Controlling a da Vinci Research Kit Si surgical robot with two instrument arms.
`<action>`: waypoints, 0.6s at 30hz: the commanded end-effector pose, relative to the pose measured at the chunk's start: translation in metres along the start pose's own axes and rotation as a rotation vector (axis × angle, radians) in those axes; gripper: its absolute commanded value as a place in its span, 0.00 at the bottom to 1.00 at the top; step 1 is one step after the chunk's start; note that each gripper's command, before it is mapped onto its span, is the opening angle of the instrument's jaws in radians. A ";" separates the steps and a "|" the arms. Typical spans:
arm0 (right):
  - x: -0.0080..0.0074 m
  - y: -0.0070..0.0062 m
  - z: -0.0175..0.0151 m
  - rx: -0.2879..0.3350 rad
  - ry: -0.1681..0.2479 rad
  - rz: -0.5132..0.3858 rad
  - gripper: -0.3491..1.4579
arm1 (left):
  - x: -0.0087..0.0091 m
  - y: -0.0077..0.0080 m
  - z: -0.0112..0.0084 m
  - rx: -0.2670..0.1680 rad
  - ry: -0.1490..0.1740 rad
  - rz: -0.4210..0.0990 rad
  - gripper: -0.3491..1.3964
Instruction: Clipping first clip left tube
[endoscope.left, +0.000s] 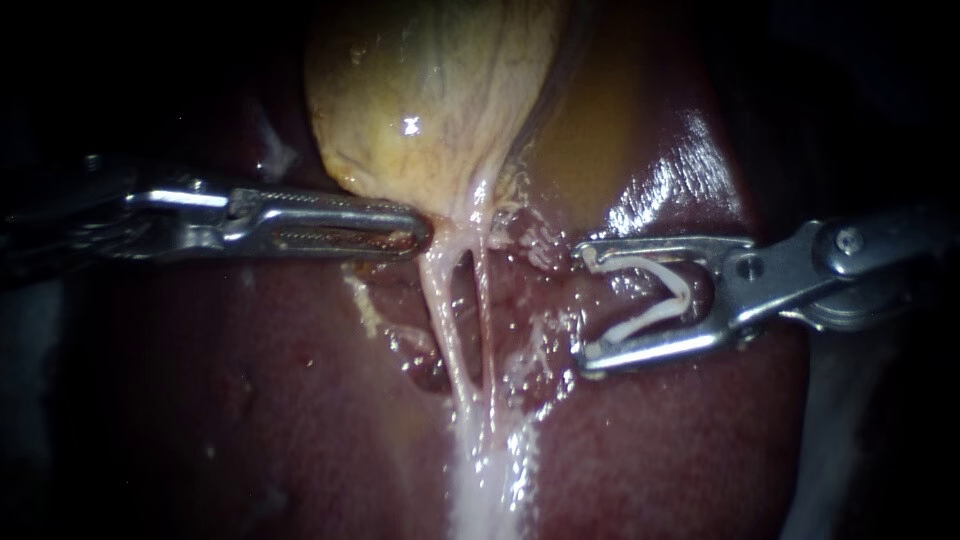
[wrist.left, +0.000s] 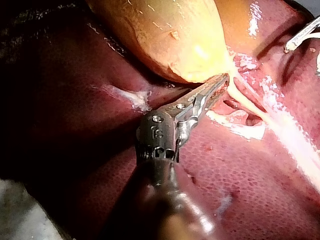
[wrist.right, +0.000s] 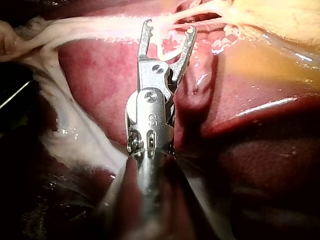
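The yellow gallbladder (endoscope.left: 430, 100) narrows into two thin pale tubes over the dark red liver (endoscope.left: 250, 400): the left tube (endoscope.left: 447, 330) and the right tube (endoscope.left: 486, 320). My left instrument (endoscope.left: 415, 235) comes in level, its serrated jaws shut on tissue at the gallbladder's neck (wrist.left: 226, 80). My right instrument (endoscope.left: 588, 305) holds an open white V-shaped clip (endoscope.left: 655, 300) between jaws that stand wide apart. It is to the right of both tubes, touching neither. In the right wrist view the tubes (wrist.right: 172, 19) run across just ahead of the clip (wrist.right: 165, 49).
A pale band of tissue (endoscope.left: 485, 480) runs down from where the tubes meet. Wet, ragged tissue (endoscope.left: 535, 350) lies between the right tube and the clip. The liver's glistening surface (endoscope.left: 680, 170) rises behind the right instrument.
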 end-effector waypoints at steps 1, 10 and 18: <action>0.0000 0.0000 0.0000 0.000 0.000 0.000 0.47 | 0.0000 0.0000 0.0000 0.000 0.000 0.000 0.00; -0.0001 -0.0001 0.0001 -0.001 0.000 0.000 0.47 | 0.0010 0.0017 -0.0027 -0.002 -0.001 -0.008 0.00; -0.0002 -0.0001 0.0001 -0.001 0.000 -0.001 0.47 | 0.0030 0.0048 -0.0054 -0.010 0.012 -0.031 0.00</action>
